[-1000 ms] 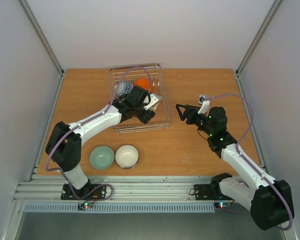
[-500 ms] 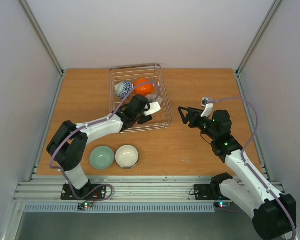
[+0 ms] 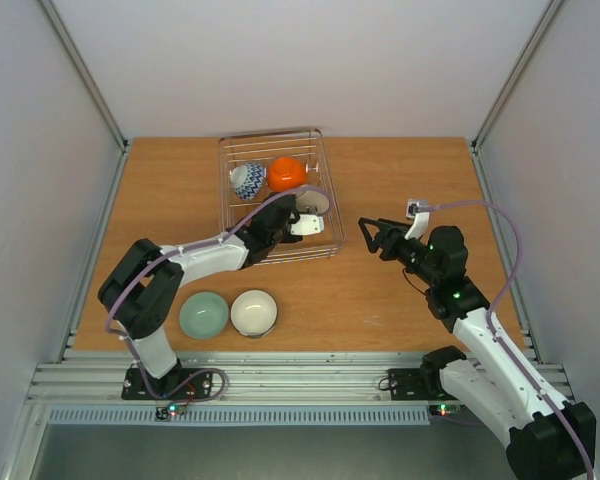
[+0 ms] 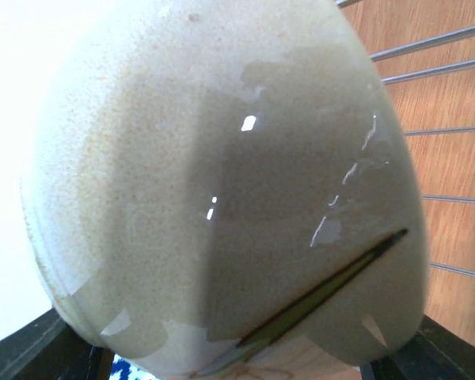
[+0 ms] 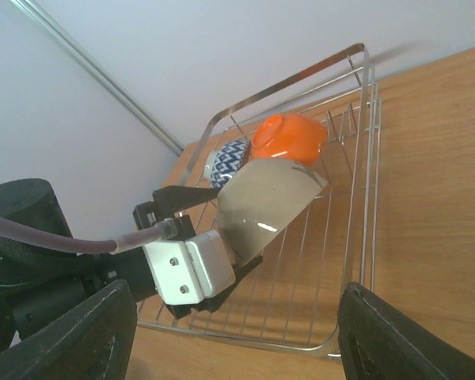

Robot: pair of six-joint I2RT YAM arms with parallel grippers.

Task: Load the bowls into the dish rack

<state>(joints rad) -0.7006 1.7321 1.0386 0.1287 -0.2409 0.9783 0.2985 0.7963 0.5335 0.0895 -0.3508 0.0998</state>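
Observation:
The dish rack [image 3: 223,200] stands at the back middle of the table. A blue-patterned bowl [image 3: 246,180] and an orange bowl [image 3: 287,173] stand on edge in it. A beige bowl [image 5: 265,206] is beside the orange bowl [image 5: 289,136]. My left gripper [image 3: 298,218] is closed on the beige bowl, which fills the left wrist view [image 4: 222,182]. On the table in front lie a pale green bowl [image 3: 203,314] and a white bowl [image 3: 253,312]. My right gripper [image 3: 366,233] hangs open and empty right of the rack.
The rack's near wire rim [image 5: 245,342] lies between my right gripper and the bowls. Bare wooden table [image 3: 400,170] spreads right of the rack. White walls with metal corner posts [image 3: 90,90] close in the table on three sides.
My left gripper has turned with the beige bowl, and the orange bowl stayed put. My right arm has shifted slightly right and nearer.

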